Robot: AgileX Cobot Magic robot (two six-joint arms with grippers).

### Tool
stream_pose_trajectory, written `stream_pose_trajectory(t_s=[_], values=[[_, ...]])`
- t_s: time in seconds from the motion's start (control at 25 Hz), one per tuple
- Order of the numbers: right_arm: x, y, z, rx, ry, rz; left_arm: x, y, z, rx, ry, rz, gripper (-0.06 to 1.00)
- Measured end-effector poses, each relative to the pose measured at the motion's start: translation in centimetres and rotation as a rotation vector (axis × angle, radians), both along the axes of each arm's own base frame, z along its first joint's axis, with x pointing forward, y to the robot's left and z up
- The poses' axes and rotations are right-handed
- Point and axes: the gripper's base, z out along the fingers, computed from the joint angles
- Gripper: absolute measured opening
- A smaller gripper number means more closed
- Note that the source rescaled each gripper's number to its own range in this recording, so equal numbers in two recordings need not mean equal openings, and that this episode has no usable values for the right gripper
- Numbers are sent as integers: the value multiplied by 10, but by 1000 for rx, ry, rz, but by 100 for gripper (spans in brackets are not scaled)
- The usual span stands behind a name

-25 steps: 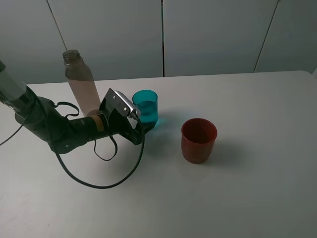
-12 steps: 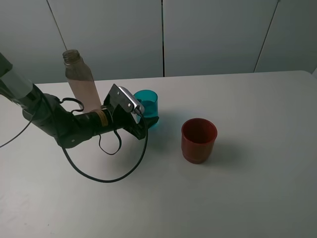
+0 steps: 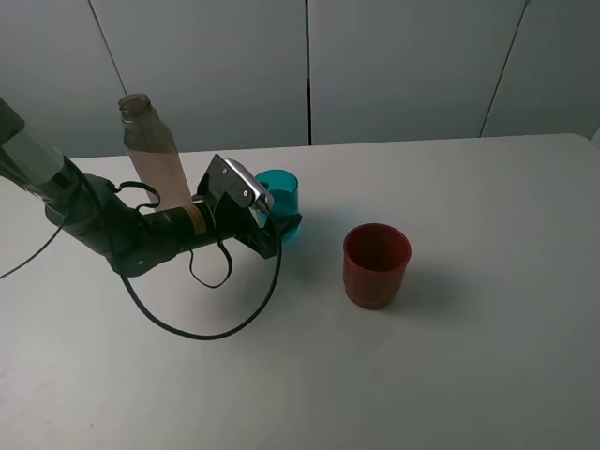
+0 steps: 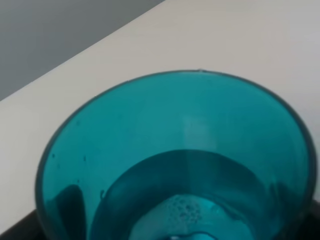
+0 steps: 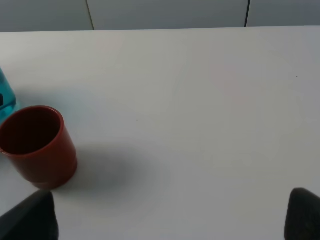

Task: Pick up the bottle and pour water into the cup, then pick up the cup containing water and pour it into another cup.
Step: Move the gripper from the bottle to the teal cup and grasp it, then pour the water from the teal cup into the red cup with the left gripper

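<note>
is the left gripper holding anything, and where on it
Cannot be told: the left gripper sits around the lower sides of the teal cup, but contact is not visible.

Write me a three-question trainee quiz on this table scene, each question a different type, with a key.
1. True or false: the teal cup is empty.
2. Multiple choice: in the high view, what stands farthest right? A the bottle, B the teal cup, C the red cup.
3. Fill in: the bottle's neck has no ___.
Key: 1 false; 2 C; 3 cap.
</note>
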Motion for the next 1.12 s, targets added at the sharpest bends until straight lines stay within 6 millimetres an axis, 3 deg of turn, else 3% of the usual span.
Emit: stream_pose_trajectory(t_s=[0.04, 0.08, 0.8, 1.12], values=[[0, 0, 0, 0, 0, 0, 0, 0, 0, 0, 0, 2, 38], [0, 0, 0, 0, 0, 0, 0, 0, 0, -2, 1, 2, 31], [0, 0, 0, 0, 0, 0, 3, 5, 1, 8, 5, 13, 31], [0, 0, 0, 0, 0, 0, -1, 1, 48, 87, -98, -152, 31]])
